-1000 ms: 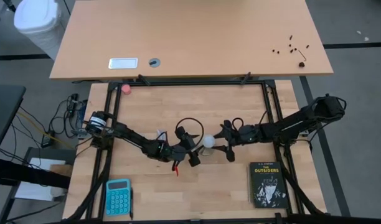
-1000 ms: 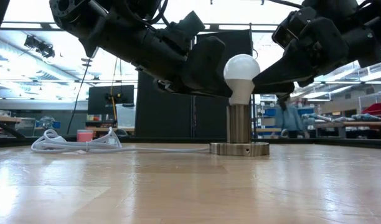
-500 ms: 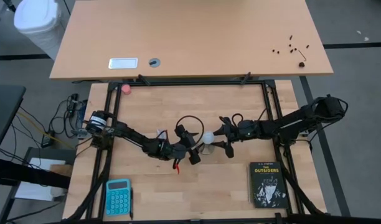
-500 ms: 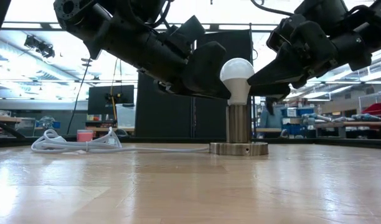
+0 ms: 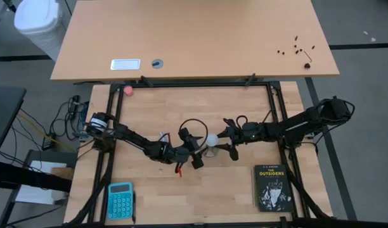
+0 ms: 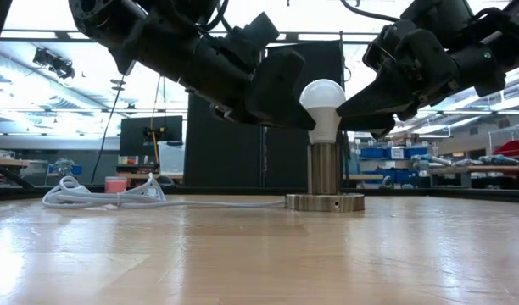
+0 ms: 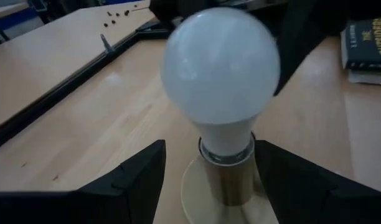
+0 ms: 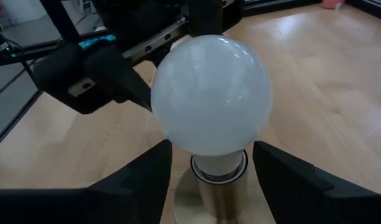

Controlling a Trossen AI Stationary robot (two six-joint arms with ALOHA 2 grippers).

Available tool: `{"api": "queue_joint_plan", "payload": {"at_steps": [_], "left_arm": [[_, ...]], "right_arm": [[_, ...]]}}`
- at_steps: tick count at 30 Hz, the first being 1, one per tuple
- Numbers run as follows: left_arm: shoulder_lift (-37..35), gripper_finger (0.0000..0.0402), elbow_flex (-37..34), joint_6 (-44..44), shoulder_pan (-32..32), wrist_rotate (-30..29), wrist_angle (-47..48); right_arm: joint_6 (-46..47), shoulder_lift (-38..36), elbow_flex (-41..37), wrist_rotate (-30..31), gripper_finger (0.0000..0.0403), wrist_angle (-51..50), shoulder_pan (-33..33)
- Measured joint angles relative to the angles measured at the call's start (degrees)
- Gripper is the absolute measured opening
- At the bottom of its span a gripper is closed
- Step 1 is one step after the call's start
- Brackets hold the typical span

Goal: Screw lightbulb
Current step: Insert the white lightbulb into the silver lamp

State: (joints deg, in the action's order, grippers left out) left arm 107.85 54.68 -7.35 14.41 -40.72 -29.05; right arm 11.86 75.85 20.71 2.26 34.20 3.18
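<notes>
Wood table [image 5: 200, 193], book [image 5: 272, 187], calculator [image 5: 120, 200], lightbulb [image 5: 212, 142]

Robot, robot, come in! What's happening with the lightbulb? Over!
Left gripper open, flanking the neck, right gripper closed on the lightbulb. Lightbulb upright in socket. Nothing blocking.

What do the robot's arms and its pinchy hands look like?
Both arms are dark, nearly black, made of chunky jointed pieces. The left arm has a shiny silver ring at its base and a small red bit near the left gripper. A thin black cable loops up behind its wrist. The right arm is also black. The right gripper has two flat, wedge-shaped black fingers.
</notes>
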Motion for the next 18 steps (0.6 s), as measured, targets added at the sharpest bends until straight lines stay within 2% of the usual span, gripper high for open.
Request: {"api": "queue_joint_plan", "payload": {"at_steps": [18], "left_arm": [[-0.25,0.0252,-0.04,0.64,-2.35,-1.56,-0.24]], "right_arm": [[0.06,0.00,0.00,-0.44,0.0232,0.33,0.09]]}}
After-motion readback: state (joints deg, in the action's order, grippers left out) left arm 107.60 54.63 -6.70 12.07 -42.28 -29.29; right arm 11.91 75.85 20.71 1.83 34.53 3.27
